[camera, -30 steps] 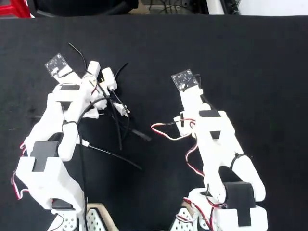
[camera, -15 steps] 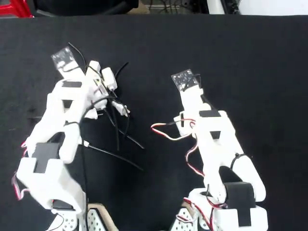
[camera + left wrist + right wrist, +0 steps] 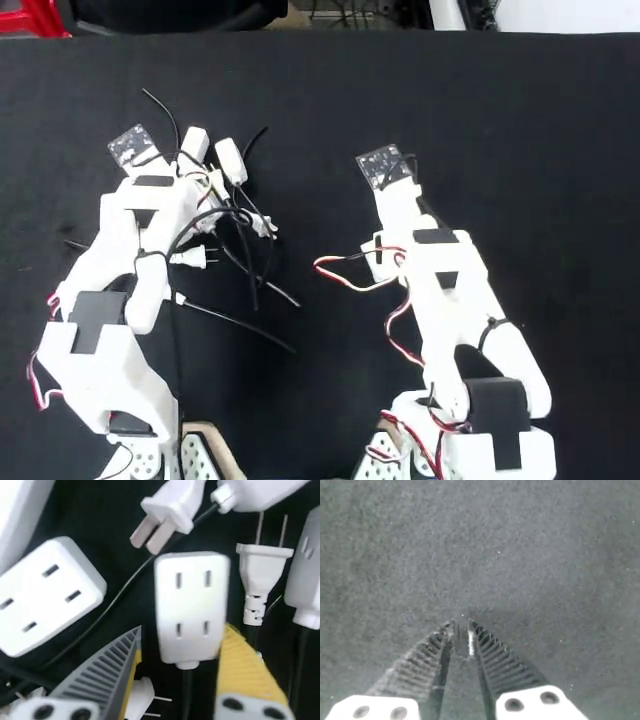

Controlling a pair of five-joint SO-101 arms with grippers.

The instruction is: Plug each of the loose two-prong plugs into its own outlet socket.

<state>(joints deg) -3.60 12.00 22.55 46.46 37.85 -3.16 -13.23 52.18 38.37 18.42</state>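
Ten o'clock on the black desk: the left arm sits among the tangle of black cords. Its jaws stand wide apart, with the grey ridged finger and the yellow finger flanking the cable end of an oblong white four-slot outlet block. I can't tell whether either finger presses on it. The block lies slots-up, its long axis in line with the jaws. Just beside it, a white two-prong plug lies parallel and unplugged, prongs pointing away from the wrist. Over at one o'clock, the right arm has its jaws together above bare desk, holding nothing.
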